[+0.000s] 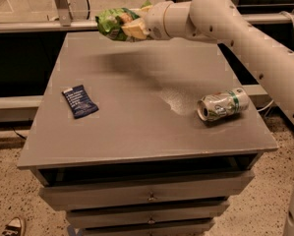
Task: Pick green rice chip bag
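Observation:
The green rice chip bag, bright green and crinkled, hangs in the air above the far edge of the grey table. My gripper is shut on its right end and holds it clear of the tabletop. The white arm reaches in from the right side of the view. Part of the bag is hidden behind the fingers.
A small dark blue wrapper lies flat at the table's left. A silver-green drink can lies on its side at the right. Drawers sit under the tabletop. A metal rail and post run behind the table.

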You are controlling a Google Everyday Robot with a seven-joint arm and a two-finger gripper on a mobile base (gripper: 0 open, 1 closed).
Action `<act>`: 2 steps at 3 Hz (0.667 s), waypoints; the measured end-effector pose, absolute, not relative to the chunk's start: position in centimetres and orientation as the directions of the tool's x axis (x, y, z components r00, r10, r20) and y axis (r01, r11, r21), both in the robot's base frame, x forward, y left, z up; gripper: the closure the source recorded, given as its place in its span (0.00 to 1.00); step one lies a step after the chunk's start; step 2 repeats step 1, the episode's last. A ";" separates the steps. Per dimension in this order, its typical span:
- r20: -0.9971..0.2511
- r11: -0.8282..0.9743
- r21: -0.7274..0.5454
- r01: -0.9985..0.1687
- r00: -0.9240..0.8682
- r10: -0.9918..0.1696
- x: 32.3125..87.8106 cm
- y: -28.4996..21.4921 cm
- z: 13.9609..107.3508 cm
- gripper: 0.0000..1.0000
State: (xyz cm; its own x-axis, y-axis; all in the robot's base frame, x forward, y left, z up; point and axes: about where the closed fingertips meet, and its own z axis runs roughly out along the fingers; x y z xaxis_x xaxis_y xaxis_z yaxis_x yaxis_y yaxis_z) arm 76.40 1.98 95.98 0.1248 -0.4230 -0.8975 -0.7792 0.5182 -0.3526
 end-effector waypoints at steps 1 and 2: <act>-0.897 0.509 -0.356 -0.784 0.135 -0.420 75.8 2.3 96.5 1.00; -0.897 0.509 -0.356 -0.784 0.135 -0.420 75.8 2.3 96.5 1.00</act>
